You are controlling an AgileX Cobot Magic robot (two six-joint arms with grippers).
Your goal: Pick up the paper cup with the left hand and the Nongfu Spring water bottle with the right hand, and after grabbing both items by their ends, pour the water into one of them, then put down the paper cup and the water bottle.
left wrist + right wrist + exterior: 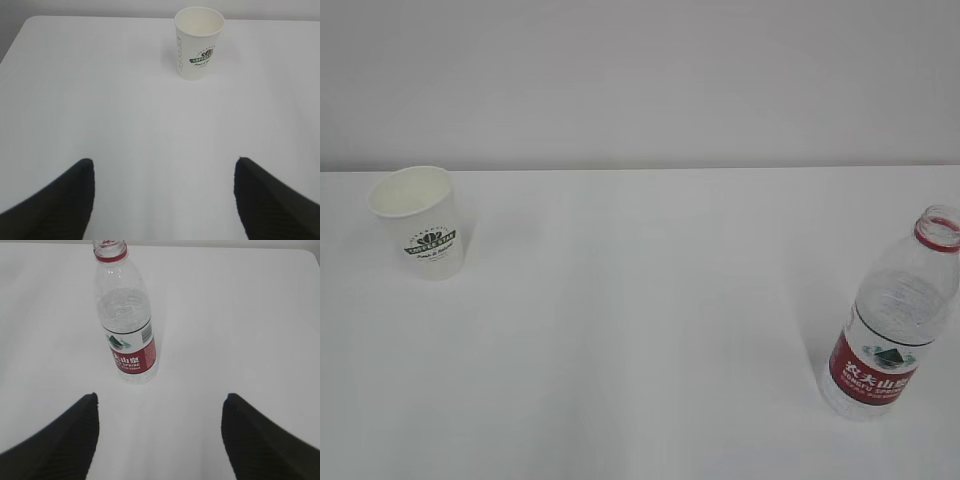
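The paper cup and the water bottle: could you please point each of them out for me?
paper cup (428, 240), exterior view, on the dark logo on its side.
water bottle (876, 372), exterior view, on the red label low on its body.

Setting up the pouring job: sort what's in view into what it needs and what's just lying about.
Needed:
- paper cup
- water bottle
- left gripper, open
- right gripper, open

Lying about:
- nothing but the white table
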